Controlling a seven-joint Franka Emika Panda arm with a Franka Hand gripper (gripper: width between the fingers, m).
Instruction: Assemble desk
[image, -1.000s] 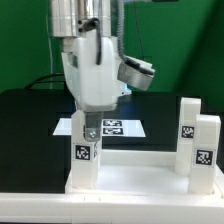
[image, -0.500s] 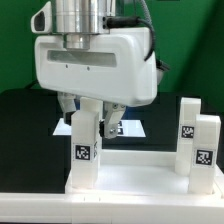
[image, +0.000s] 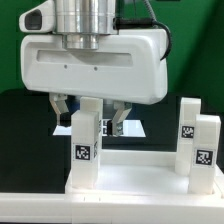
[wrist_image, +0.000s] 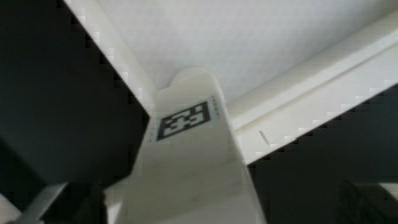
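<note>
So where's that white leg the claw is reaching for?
In the exterior view the leg stands upright at the tabletop's left corner, between the fingers of the open gripper, with the marker board behind it.

Three white block legs stand on the tabletop (image: 140, 182): one leg (image: 86, 140) at its corner on the exterior view's left, and two more, a rear leg (image: 188, 125) and a front leg (image: 206, 150), at its right end. One marker board (image: 126, 127) lies behind the tabletop. The left leg shows two tags, the other legs one each.
</note>
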